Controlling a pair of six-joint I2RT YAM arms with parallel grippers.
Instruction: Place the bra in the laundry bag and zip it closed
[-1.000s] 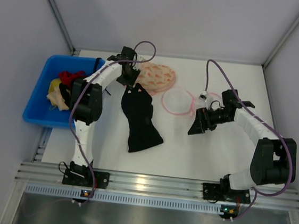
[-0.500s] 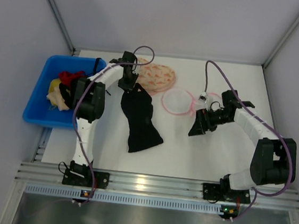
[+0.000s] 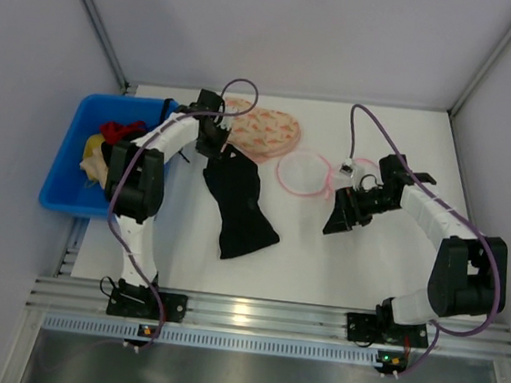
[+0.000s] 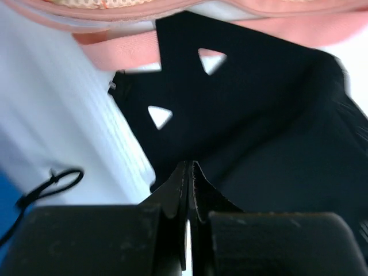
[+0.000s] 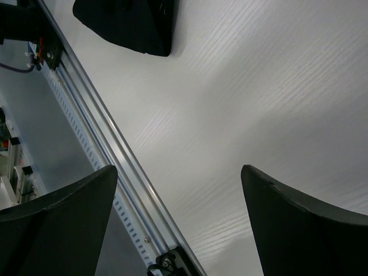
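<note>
The black bra lies stretched on the white table, its upper end by my left gripper. In the left wrist view the left gripper is shut, its tips pinched into the bra near its left edge. The laundry bag, a round white mesh pouch with a pink rim, lies flat to the right of the bra. My right gripper hovers open just right of the bag, nothing between its fingers. In the right wrist view the right gripper faces bare table, with the bra's lower end at the top.
A peach-pink patterned cloth lies behind the bra and shows along the top of the left wrist view. A blue bin with several garments stands at the left edge. A metal rail runs along the near table edge.
My left gripper has closed from half open to shut and shifted slightly toward the near table edge, and the bra's upper end has moved a little with it. The right arm has barely moved.
</note>
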